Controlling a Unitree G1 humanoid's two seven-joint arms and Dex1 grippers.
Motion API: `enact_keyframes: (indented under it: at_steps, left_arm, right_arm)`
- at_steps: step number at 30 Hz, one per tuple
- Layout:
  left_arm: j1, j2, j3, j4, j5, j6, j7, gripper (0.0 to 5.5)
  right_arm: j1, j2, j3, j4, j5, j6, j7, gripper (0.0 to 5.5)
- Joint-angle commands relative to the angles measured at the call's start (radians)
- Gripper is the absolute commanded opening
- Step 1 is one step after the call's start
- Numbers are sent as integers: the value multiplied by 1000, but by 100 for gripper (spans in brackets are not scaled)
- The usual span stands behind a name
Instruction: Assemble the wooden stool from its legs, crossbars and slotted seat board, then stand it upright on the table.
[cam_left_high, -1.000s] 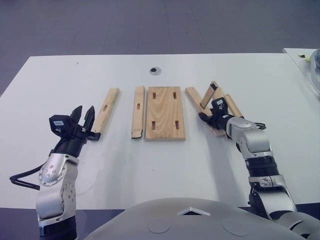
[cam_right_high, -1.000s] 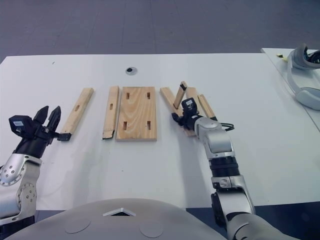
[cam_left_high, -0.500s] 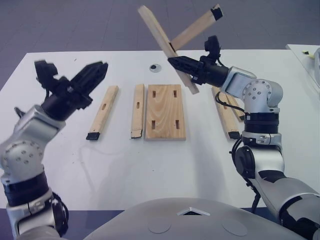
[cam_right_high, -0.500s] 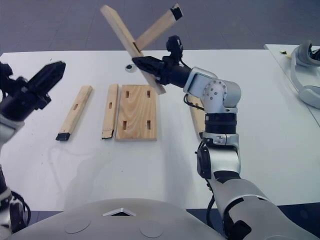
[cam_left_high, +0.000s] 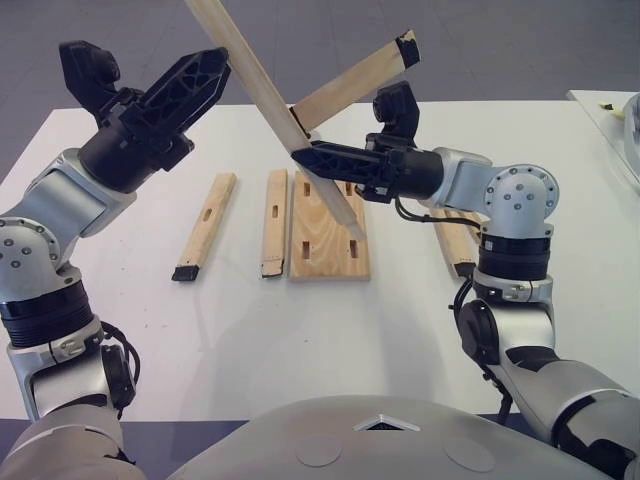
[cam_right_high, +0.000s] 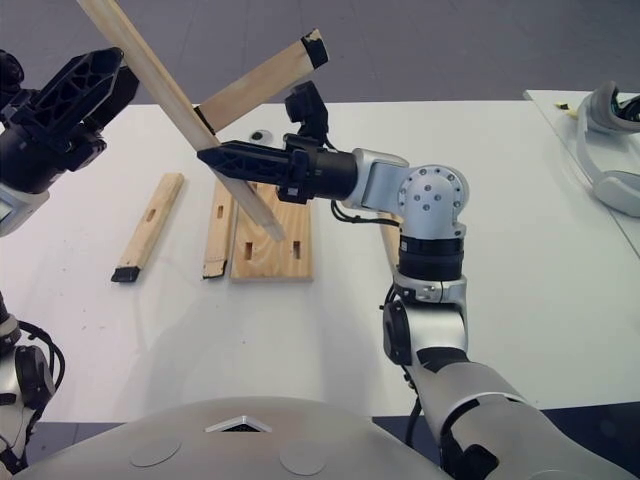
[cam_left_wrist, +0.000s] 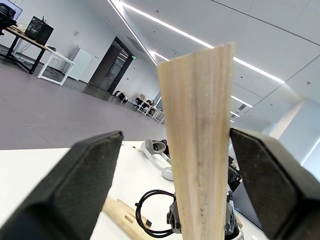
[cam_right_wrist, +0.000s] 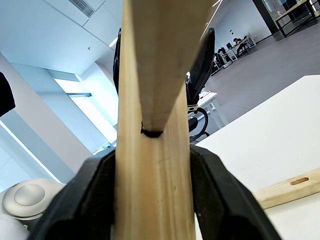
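Overhead, in the upper middle of the frame, the right gripper (cam_left_high: 305, 158) holds a long leg (cam_left_high: 240, 60) clamped between its fingers (cam_right_wrist: 87, 200), well above the table (cam_left_high: 250, 330). A crossbar (cam_left_high: 350, 85) sits in the leg's slot and angles up toward the upper right. At upper left the left gripper (cam_left_high: 215, 72) is raised with its jaws spread wide. The leg's upper end stands between its fingers (cam_left_wrist: 95, 170), with a gap on one side only. On the table at mid-frame lies the slotted seat board (cam_left_high: 325, 255), flat. Two more legs (cam_left_high: 205, 225) lie side by side just left of it. Further wooden pieces (cam_left_high: 450, 245) lie to its right, partly behind the right arm.
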Motion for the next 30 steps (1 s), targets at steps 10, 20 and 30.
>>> enact_keyframes:
  at_steps: [10, 20, 30]
  left_arm:
    - [-5, 10, -25, -22, -106, 23, 16, 296]
    - [19, 23, 15, 1, -27, -18, 6, 205]
    - [219, 220, 131, -31, 440, -154, -256, 205]
  right_arm:
    - [12, -46, 60, -24, -5, -24, -3, 207]
    - [9, -51, 64, -12, -13, -25, -27, 207]
    - [15, -86, 82, 15, -81, -114, -32, 369]
